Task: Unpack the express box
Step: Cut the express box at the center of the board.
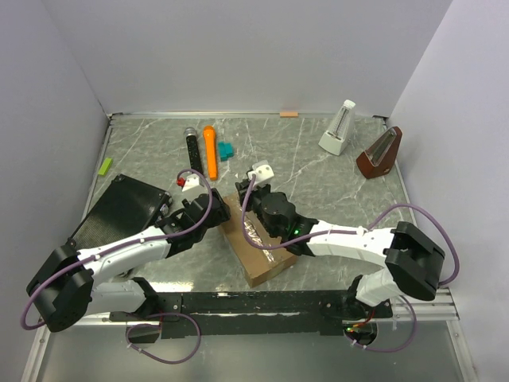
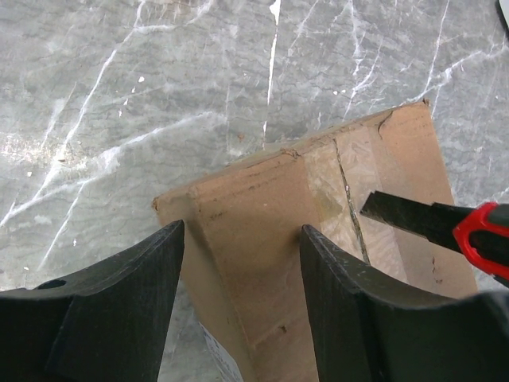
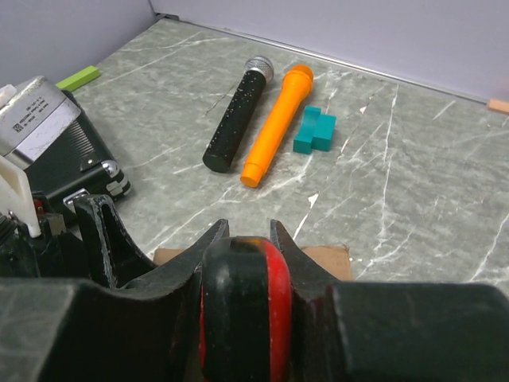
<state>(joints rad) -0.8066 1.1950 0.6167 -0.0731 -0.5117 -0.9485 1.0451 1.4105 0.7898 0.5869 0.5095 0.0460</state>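
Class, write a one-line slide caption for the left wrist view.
Open left gripper hovers over one end of the express box while a red-handled utility knife points at its taped seam.

This is a robotics lab, set up as a small test cell. Plain white walls point(image 1: 238, 48) close in a grey marble-look desk point(image 1: 318, 167) on three sides. A left arm point(image 1: 127, 251) and a right arm point(image 1: 350, 239), both white and black, are bolted to a black rail point(image 1: 254, 302) at the near edge. Purple cables point(image 1: 433, 219) loop loose around them.

The desk carries an unrelated mix of props:
- a black mic point(image 1: 192, 147)
- an orange mic point(image 1: 211, 151)
- a white metronome point(image 1: 339, 127)
- a brown metronome point(image 1: 380, 151)
- a teal block point(image 1: 226, 150)
- a green block point(image 1: 105, 165)
- a black case point(image 1: 119, 211)
- a cardboard box point(image 1: 266, 263)
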